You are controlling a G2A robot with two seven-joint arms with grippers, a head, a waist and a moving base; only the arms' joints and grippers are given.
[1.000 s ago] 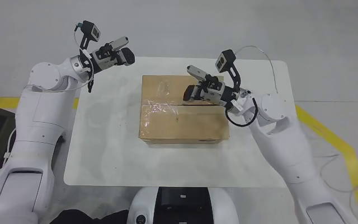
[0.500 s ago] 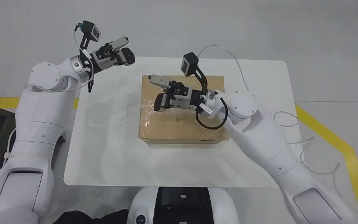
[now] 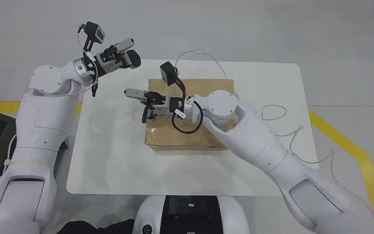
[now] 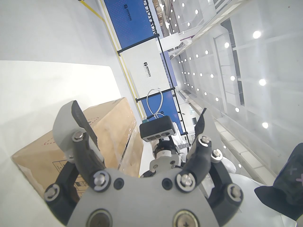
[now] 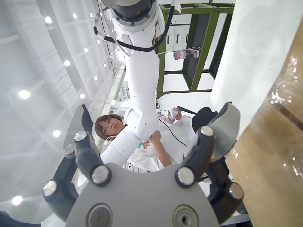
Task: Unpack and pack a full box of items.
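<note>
A white table [image 3: 105, 152] is standing on a pale grey floor, with a yellow floor line [image 3: 336, 126] running past on both sides. At the left, the left gripper [image 3: 130, 51] is hanging over the table's far corner. Its 2 fingers [image 4: 80, 119] are spread wide with nothing between them. The box [image 3: 175, 136], a closed cardboard carton with glossy tape on its lid, is sitting well beyond their tips at the table's middle.

The right gripper [image 3: 136, 104] is hovering at the box's left edge, its 2 fingers parted and empty. The carton's taped side is lying just beside 1 finger; whether they are touching cannot be told.

Blue and white panels [image 4: 135, 36] and rows of ceiling lights [image 4: 256, 34] are filling the hall behind, along with a green rack [image 5: 198, 48].

Since 1 second ago, the right arm has been sweeping from the box's right half across the lid to its left edge. The left arm is staying put.
</note>
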